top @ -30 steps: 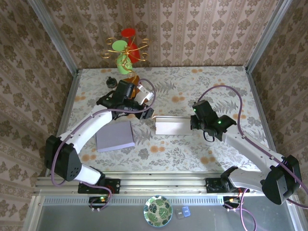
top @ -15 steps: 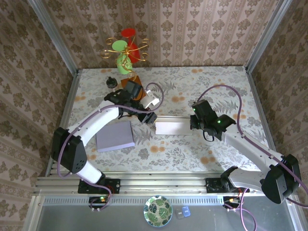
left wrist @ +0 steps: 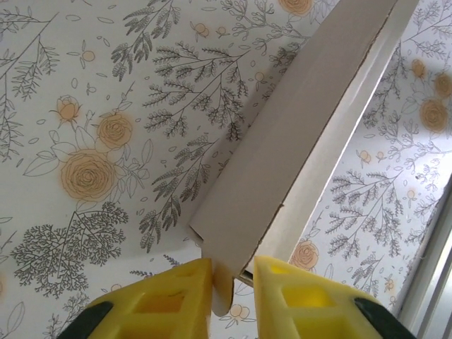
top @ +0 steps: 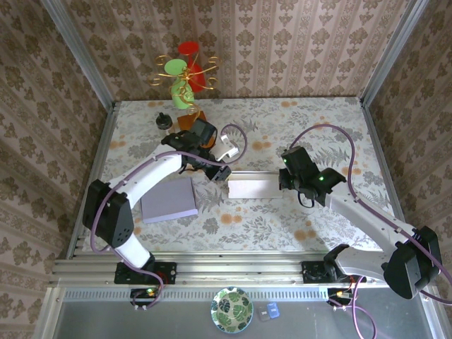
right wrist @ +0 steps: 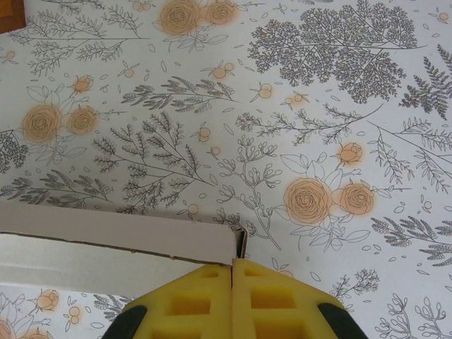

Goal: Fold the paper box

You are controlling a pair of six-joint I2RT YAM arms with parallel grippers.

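Paper box (top: pixel 251 187) lies lengthwise left-to-right (walls apparently upright).

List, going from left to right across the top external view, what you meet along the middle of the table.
lavender sheet → left gripper → paper box → right gripper

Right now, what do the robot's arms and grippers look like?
Both the left arm and right arm have white links, black joints and a purple cable looping alongside. A small green light shows near the right wrist. The left gripper and right gripper carry yellow finger pads with square recesses.
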